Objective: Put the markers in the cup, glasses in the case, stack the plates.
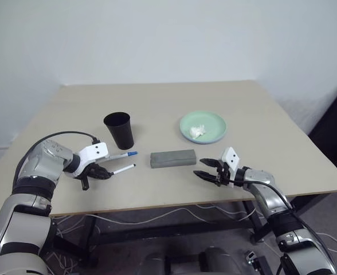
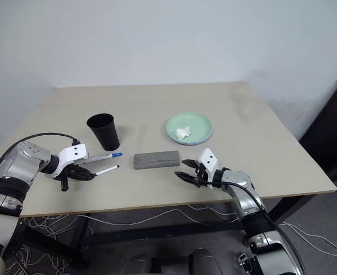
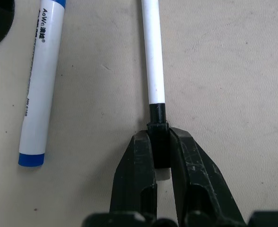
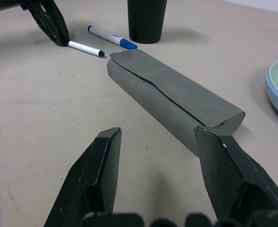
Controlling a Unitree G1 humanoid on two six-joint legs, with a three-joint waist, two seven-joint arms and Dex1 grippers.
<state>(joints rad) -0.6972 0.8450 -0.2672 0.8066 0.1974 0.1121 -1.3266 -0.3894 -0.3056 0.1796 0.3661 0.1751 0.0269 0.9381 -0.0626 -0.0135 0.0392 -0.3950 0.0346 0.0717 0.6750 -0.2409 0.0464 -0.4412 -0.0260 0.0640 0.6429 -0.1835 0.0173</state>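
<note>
Two fingers of the left claw (image 3: 161, 156) pinch just the black-capped marker's (image 3: 153, 56) end, so it may tip and slip. Right claw (image 4: 158, 175) hangs open, seemingly empty.

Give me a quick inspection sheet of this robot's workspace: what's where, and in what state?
Surface: beige table, bare apart from the items below.
Job's things: black cup upright; blue-capped marker lying flat; black-capped marker flat; grey case closed; green plate stacked on blue plate. Glasses: nothing seen.
Clutter: white paper wad on the green plate.
Grippers: left gripper shut on the black-capped marker's end; right gripper open, near the case.
Cables: white cables under the table.
Surroundings: plain white wall.
</note>
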